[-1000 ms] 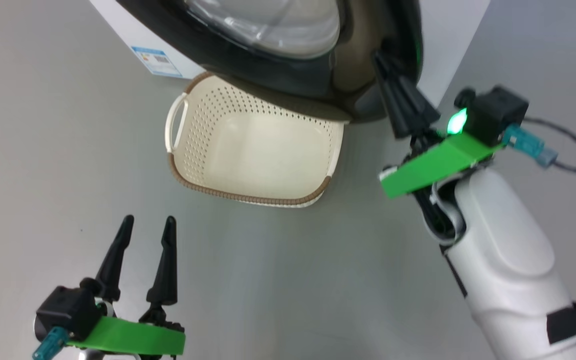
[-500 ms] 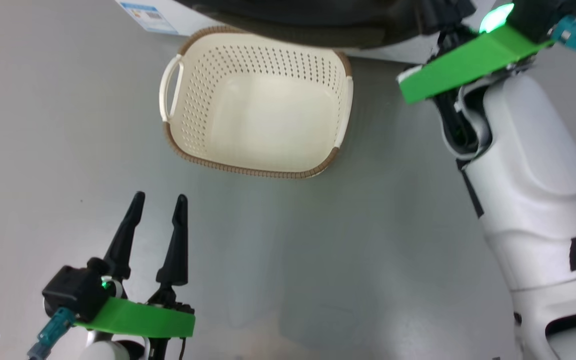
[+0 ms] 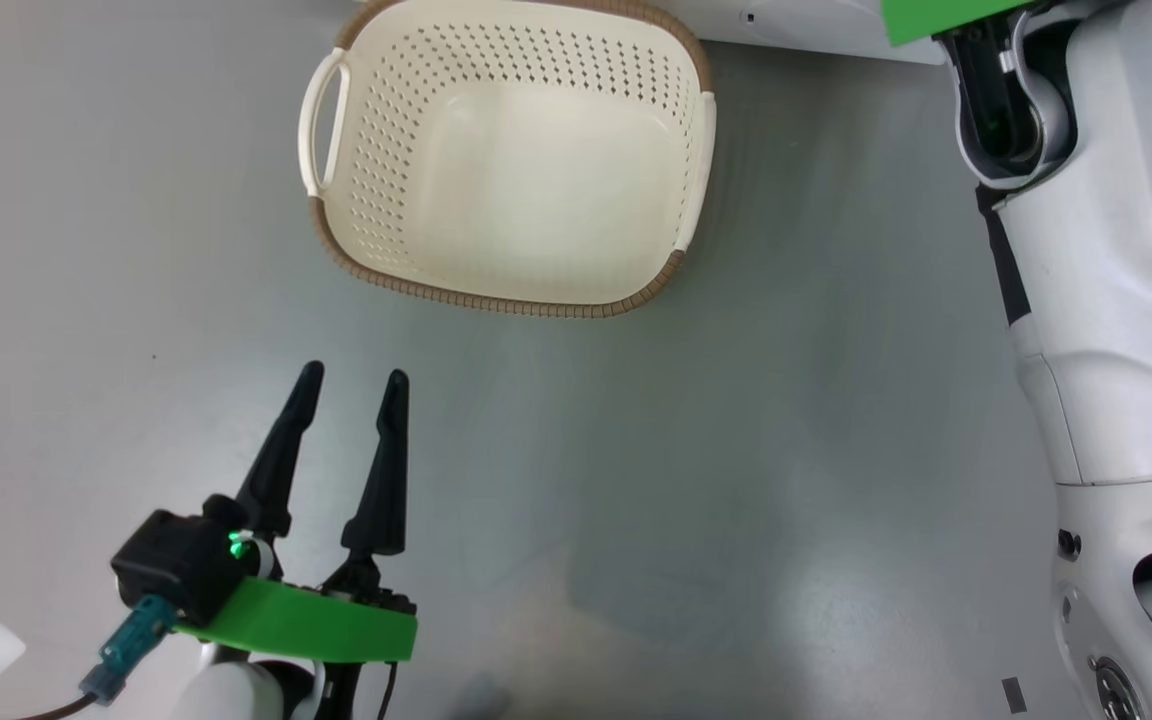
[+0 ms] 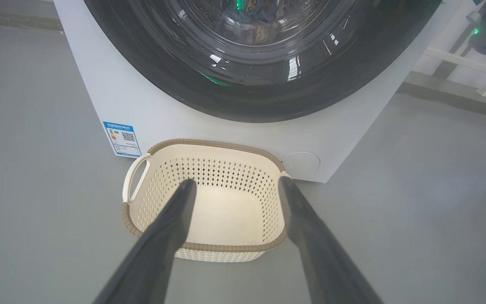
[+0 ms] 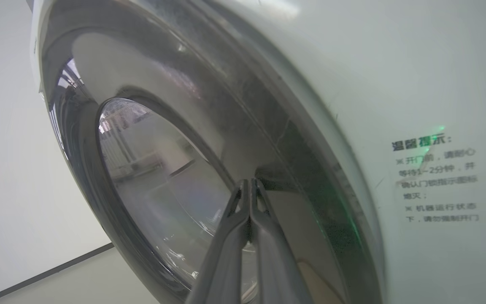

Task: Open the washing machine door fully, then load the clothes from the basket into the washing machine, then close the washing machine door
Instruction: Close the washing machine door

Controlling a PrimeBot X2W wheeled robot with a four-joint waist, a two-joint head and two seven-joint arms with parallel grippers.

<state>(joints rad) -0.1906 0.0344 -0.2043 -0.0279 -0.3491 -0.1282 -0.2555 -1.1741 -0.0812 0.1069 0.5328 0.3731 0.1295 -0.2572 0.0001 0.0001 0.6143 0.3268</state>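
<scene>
Basket empty, load inside, door apparently closed.
The left gripper (image 3: pixel 354 373) hangs spread wide, holding nothing, with the bare basket (image 3: pixel 376 180) just ahead of its tips. Beyond it, clothes (image 4: pixel 249 23) show behind the washing machine door (image 4: pixel 260 103), which looks flush against the washing machine (image 4: pixel 150 114). The right gripper (image 5: pixel 249 182), pinched together, has its tips at the door's black rim.

Holds left gripper (image 3: pixel 354 372) low, fingers spread wide apart; extends pale right forearm (image 3: pixel 1116 250) forward, with right gripper (image 5: pixel 249 181) pinched fully together.

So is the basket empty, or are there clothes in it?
Empty. The basket shows a bare cream bottom and holey sides in the head and left wrist views; no fabric inside.
</scene>
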